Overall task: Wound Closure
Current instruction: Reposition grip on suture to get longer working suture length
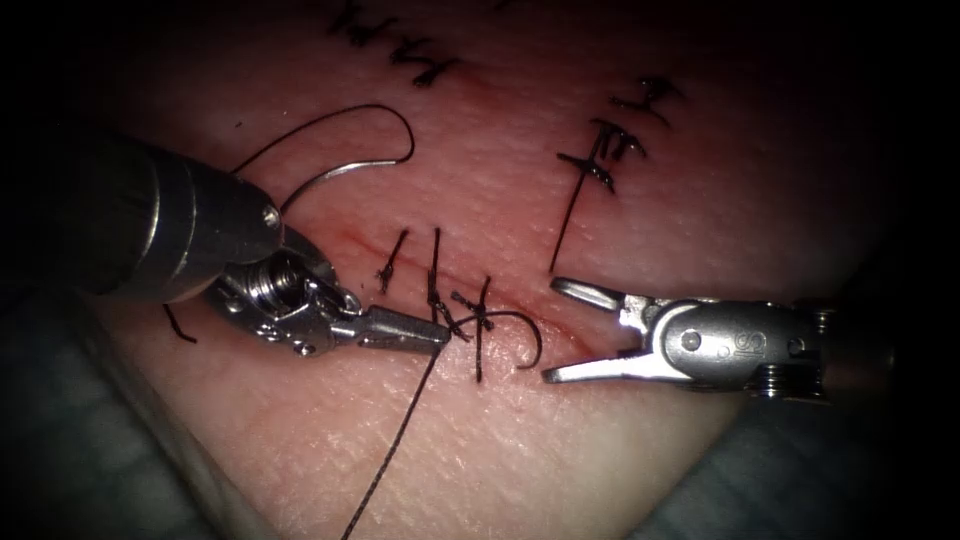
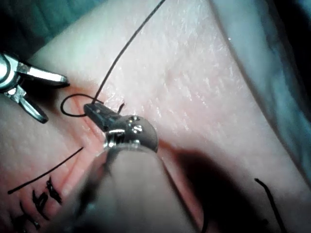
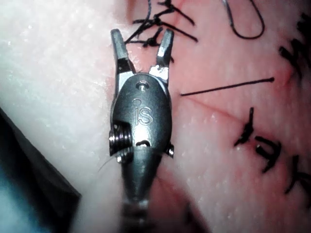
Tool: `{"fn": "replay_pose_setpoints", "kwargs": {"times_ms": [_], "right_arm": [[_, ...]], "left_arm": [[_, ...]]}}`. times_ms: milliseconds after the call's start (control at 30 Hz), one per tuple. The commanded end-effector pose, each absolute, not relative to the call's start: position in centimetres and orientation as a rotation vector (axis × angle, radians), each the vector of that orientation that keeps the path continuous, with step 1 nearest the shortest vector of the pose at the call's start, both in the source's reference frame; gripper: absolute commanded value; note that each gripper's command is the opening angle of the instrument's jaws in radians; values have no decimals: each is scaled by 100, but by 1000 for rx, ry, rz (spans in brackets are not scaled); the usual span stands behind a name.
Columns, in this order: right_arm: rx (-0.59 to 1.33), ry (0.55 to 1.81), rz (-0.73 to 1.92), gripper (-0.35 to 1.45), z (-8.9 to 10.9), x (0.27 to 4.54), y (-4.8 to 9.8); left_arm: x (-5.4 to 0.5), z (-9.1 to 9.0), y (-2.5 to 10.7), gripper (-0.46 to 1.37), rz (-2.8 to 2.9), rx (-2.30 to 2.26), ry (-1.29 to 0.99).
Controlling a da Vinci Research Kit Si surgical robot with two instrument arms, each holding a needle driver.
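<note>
Left tool [image 1: 440, 337] grips thread [image 1: 395, 440]; needle [image 1: 345, 170] tip hidden.

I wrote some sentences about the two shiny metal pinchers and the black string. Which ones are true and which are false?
1. The right arm's silver tool has its jaws open and holds nothing. True.
2. The left arm's silver tool is shut on the thin black thread. True.
3. The curved metal needle is stuck in the pink pork tissue. False: it lies on top of the tissue, left of the cut.
4. The right tool holds the needle. False: neither tool holds it.
</note>
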State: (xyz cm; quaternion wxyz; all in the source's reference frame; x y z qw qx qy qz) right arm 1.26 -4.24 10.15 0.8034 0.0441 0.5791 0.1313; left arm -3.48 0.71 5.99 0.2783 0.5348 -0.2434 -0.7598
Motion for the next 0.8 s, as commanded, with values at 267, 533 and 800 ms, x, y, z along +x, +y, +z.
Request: {"fn": "replay_pose_setpoints", "kwargs": {"times_ms": [267, 533, 800], "right_arm": [[96, 1235, 286, 127, 1013, 131, -424], [86, 1228, 294, 117, 1014, 139, -424], [98, 1222, 316, 60, 1017, 144, -424]], "left_arm": [[-354, 599, 70, -35, -2040, 1436, -643], [-359, 597, 69, -35, -2036, 1442, -641], [-363, 596, 68, -35, -2032, 1447, -639]]}}
